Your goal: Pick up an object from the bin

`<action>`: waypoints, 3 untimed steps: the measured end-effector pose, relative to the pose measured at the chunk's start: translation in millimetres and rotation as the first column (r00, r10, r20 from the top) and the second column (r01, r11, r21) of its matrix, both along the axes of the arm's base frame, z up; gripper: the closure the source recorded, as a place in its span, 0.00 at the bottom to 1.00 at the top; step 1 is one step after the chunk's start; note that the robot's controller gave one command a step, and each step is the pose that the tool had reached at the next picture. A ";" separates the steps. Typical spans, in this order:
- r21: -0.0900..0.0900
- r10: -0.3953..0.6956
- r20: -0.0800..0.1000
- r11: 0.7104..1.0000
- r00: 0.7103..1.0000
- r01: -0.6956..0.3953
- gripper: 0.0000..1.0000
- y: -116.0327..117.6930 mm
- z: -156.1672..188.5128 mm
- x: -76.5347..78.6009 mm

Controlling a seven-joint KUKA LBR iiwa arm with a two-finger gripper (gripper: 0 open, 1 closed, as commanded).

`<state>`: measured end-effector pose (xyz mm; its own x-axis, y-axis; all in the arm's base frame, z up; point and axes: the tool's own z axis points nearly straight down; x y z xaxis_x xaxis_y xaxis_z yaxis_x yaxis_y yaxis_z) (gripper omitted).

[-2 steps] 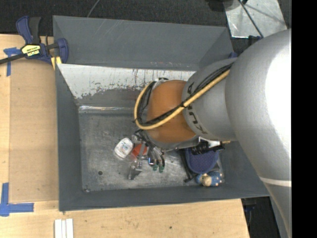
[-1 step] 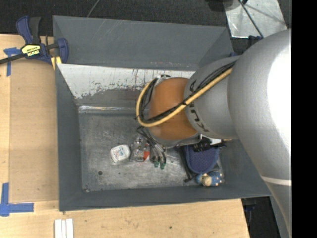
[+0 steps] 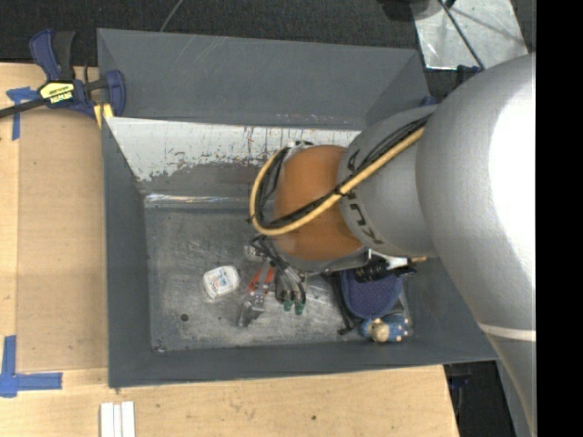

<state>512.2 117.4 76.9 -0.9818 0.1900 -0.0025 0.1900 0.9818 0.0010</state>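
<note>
Use the orange wrist cover as your landmark. It sits over the middle of the bin, with black and yellow cables looped across it.

The gripper sticks out from the cover's lower edge, low over the bin floor. You can't tell from this view whether it's open or closed, because the cover and dark hardware hide too much of it.

The nearest thing you can clearly make out is a small white tub with a printed label. It's lower-left of the cover, lying on the bin floor just beside the gripper, on the gripper's left in the view. It's near the gripper, but you can't confirm contact. The tub lies tilted, with its label face turned up toward the camera.

Directly below the cover, right at the gripper, you get a tangle of small bits: something grey and metallic, red flecks, green ends. You can't tell which are loose things and which belong to the gripper.

Lower-right of the cover is a dark blue fabric item, partly tucked under the arm. Further lower-right, touching or just beside the fabric, a small yellow-and-blue piece lies by the bin's near wall. Both are well apart from the small white tub, and the gripper is between them and it.
</note>
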 end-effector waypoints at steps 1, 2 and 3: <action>-0.003 0.198 0.009 0.980 0.980 -0.198 0.00 48.6 -2.9 5.5; 0.000 0.197 0.020 0.980 0.980 -0.197 1.00 50.2 -0.6 8.2; 0.001 0.159 0.009 0.987 0.987 -0.159 1.00 53.3 151.2 10.5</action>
